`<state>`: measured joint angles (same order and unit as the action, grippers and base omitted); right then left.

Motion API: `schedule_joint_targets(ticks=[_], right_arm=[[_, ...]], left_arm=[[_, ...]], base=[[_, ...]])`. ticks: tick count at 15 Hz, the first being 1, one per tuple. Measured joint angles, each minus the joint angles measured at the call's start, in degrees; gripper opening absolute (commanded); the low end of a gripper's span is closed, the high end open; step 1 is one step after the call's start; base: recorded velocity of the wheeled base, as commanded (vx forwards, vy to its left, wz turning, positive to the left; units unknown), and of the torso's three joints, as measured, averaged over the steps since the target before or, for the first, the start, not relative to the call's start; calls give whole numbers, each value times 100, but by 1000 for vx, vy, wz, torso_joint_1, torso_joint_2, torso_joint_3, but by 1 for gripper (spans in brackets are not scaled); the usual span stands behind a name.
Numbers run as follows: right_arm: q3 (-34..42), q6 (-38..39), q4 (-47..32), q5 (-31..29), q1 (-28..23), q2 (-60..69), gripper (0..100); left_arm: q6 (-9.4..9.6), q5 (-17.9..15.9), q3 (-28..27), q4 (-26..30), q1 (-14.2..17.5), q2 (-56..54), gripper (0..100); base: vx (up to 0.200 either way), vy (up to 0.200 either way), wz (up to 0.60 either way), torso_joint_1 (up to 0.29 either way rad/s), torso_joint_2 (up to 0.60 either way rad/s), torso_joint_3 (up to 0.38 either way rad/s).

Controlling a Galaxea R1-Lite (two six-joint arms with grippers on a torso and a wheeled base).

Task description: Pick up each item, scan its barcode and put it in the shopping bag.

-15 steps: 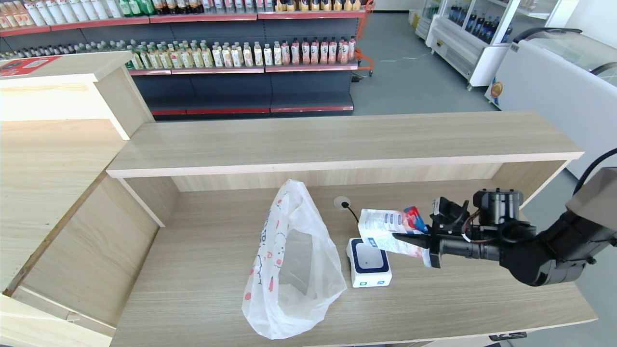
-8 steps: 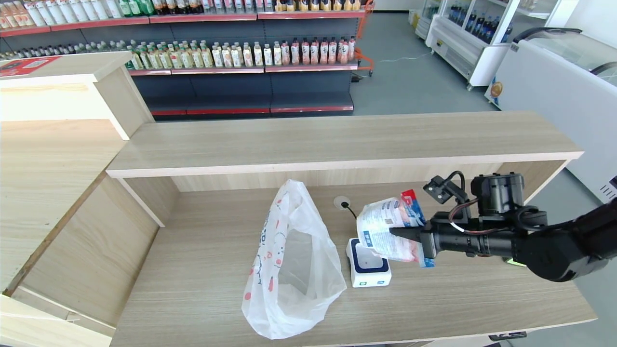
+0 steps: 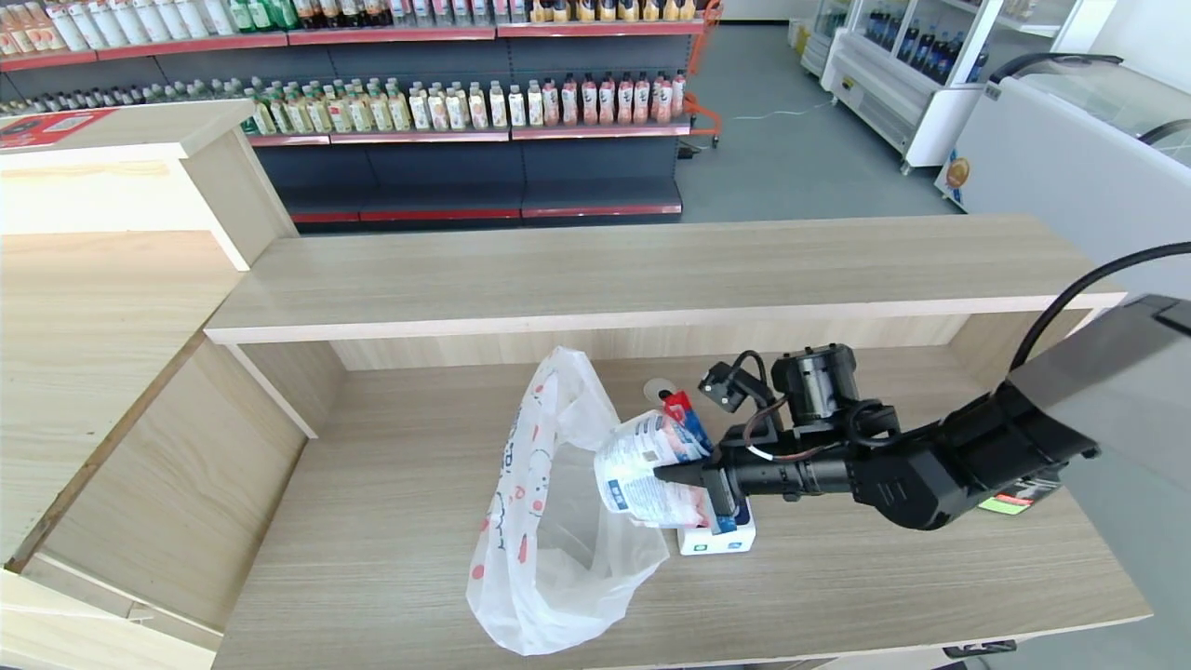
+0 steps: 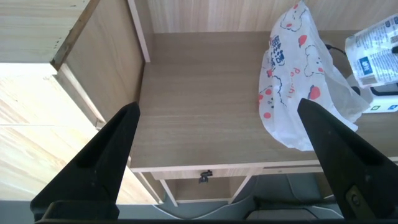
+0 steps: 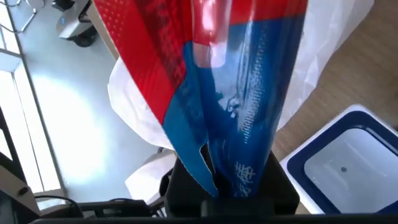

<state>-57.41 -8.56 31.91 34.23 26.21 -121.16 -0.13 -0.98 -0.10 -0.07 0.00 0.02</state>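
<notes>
My right gripper (image 3: pixel 693 479) is shut on a snack packet (image 3: pixel 647 465), white with a red and blue end, and holds it in the air at the right edge of the shopping bag's mouth. The shopping bag (image 3: pixel 558 516), thin white plastic with red print, stands open on the wooden counter (image 3: pixel 884 577). The white scanner (image 3: pixel 721 538) with a dark blue top lies just under the gripper. In the right wrist view the packet (image 5: pixel 236 93) hangs between the jaws above the scanner (image 5: pixel 348 168) and bag (image 5: pixel 140 106). The left wrist view has my left gripper (image 4: pixel 217 162) open, wide apart, off to the bag's (image 4: pixel 295 87) left.
A raised ledge (image 3: pixel 651 274) runs along the back of the counter, with side walls at both ends. A cable port (image 3: pixel 659 386) sits behind the scanner. Store shelves with bottles (image 3: pixel 465 102) and fridges (image 3: pixel 921 74) stand beyond.
My right arm has carried the packet leftward from above the scanner to the bag's right edge, turning it more upright. The bag and scanner stayed put.
</notes>
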Motion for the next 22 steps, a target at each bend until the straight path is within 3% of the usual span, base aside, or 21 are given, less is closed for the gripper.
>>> schedule_joint_targets(ticks=[8, 12, 13, 18, 22], right_arm=[[-480, -1048, 32, -90, 402, -1042, 0], [-973, -1103, 43, -574, 546, -1481, 0], [-1040, -1103, 43, -577, 581, -1549, 100], [-1269, -703, 51, -572, 619, -1652, 100], [-1754, 1030, 49, -547, 636, -1458, 100]], left_arm=[[-2, 0, 0, 0, 0, 0, 100], [-2, 0, 0, 0, 0, 0, 100], [-2, 0, 0, 2, 0, 0, 100], [-2, 0, 0, 0, 0, 0, 100], [-2, -2, 0, 0, 0, 0, 100]], base=[[0, 0, 0, 0, 0, 0], [0, 0, 0, 0, 0, 0], [0, 0, 0, 0, 0, 0], [0, 0, 0, 0, 0, 0], [0, 0, 0, 0, 0, 0]])
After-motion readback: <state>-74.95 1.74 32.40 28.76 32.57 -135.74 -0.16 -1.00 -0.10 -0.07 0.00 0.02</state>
